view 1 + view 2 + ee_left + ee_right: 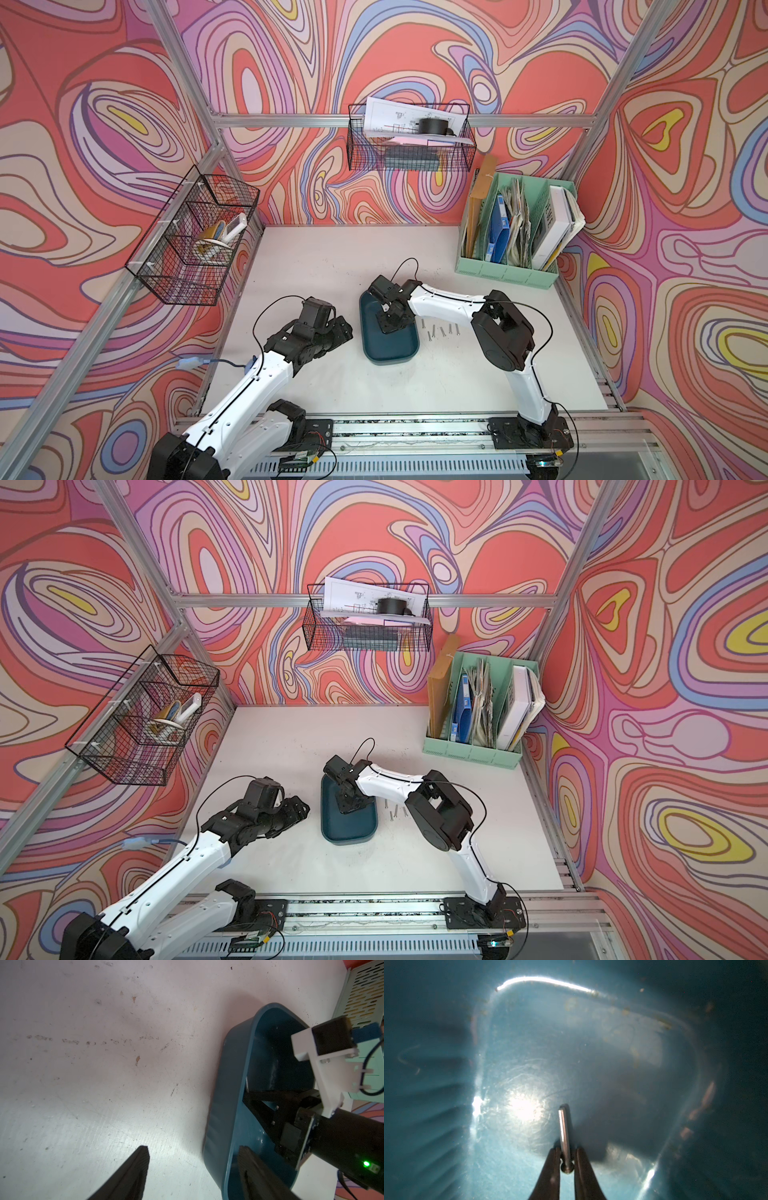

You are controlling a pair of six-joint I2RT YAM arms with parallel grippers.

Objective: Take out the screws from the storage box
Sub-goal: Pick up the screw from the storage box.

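Where right gripper (568, 1153) dips into storage box (390, 351), we see jaws barely parted, straddling one screw (564, 1130) near its head, inside box; grip or mere flanking, we cannot tell. Just beside box: several screws (440, 331) loose on table (332, 257). Box sits mid-table. Wide open, empty: left gripper (194, 1148), near box's other long side.

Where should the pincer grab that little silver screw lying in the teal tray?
Across the thin shaft, just below the head, coming down from above. The small silver metal screw lies flat on the floor of the dark teal plastic tray, so only its narrow sides can be pinched. The right pincer straddles it there.
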